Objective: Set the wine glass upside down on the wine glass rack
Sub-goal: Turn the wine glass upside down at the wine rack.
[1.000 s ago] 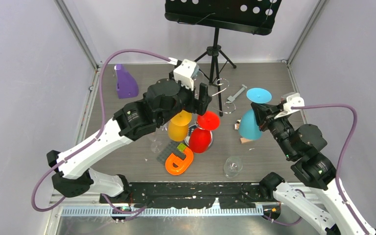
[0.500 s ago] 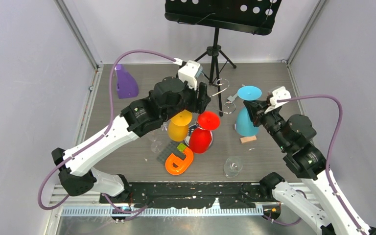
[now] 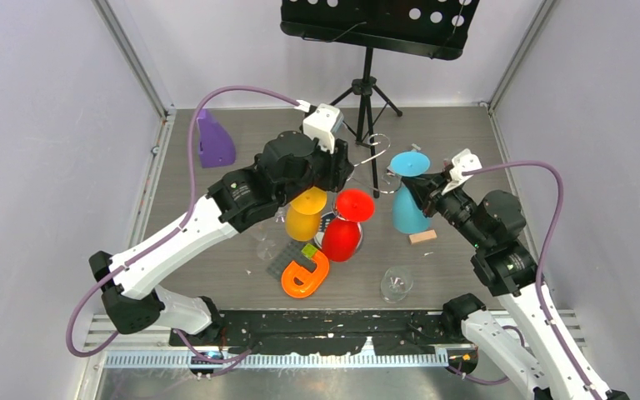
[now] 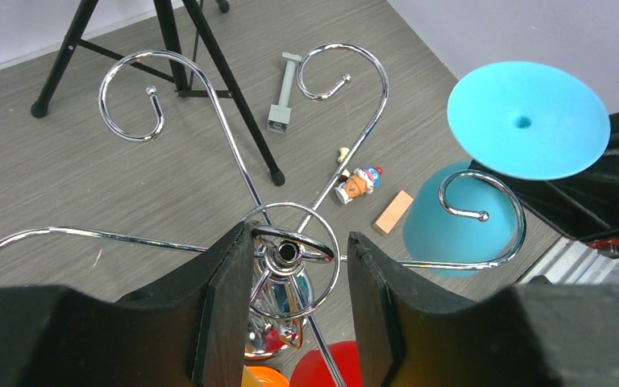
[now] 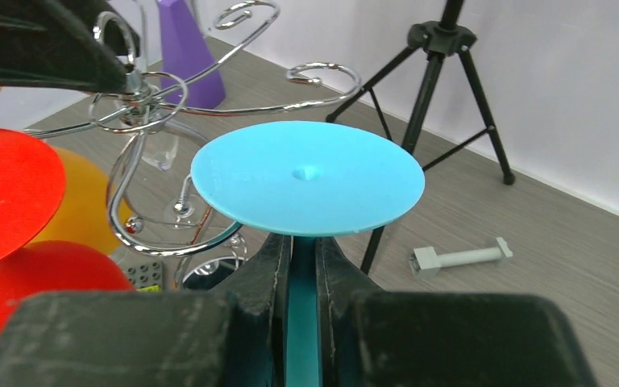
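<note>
The wine glass rack (image 4: 286,251) is a chrome wire stand with curled arms (image 3: 373,152). My left gripper (image 4: 294,234) sits over its top, jaws closed in around the hub ring, the left finger touching it. My right gripper (image 5: 302,242) is shut on the stem of a blue wine glass (image 3: 408,212), held upside down with its round foot (image 5: 306,177) on top. The glass is just right of the rack, its foot level with a curled arm (image 4: 483,211). An orange glass (image 3: 304,215) and a red glass (image 3: 343,235) are upside down at the rack.
A black tripod music stand (image 3: 367,92) stands behind the rack. A purple piece (image 3: 213,142) is at back left. A clear glass (image 3: 396,283), an orange U-shaped piece (image 3: 304,277), a grey brick plate (image 3: 286,258), a wooden block (image 3: 422,237) and a grey rod (image 4: 284,93) lie around.
My right arm has carried the blue glass slightly left and down, closer to the rack's arms. My left gripper has shifted slightly at the rack's top.
</note>
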You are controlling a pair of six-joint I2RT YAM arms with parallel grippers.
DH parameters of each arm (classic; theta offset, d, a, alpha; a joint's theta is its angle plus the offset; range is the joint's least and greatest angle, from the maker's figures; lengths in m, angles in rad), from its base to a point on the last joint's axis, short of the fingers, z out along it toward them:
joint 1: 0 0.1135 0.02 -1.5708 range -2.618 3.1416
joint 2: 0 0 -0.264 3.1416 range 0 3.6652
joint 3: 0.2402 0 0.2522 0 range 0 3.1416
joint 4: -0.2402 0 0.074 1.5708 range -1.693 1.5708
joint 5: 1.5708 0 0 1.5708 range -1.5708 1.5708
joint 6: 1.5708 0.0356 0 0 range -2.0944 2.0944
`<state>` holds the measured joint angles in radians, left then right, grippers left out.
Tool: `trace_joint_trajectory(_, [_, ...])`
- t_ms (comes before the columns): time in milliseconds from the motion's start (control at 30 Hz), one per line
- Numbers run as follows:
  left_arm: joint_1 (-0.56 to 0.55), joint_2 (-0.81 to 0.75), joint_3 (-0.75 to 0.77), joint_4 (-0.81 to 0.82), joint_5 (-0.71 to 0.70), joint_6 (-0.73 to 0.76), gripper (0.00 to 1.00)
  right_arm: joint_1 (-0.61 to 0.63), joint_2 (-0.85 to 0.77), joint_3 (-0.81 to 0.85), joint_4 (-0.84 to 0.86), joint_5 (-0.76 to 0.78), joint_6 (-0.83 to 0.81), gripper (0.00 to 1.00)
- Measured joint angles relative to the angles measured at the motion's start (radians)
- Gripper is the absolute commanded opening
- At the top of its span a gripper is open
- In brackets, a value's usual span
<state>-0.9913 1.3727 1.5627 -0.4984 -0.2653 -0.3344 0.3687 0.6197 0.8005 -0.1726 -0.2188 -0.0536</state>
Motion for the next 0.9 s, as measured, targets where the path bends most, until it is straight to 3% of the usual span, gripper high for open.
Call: trace_joint_trajectory(900, [0.010,0.002,-0.018,0.032,0.012,0.000,0.36,-0.012,0.006,-0.248,0.446,-0.351,0.124,0.06])
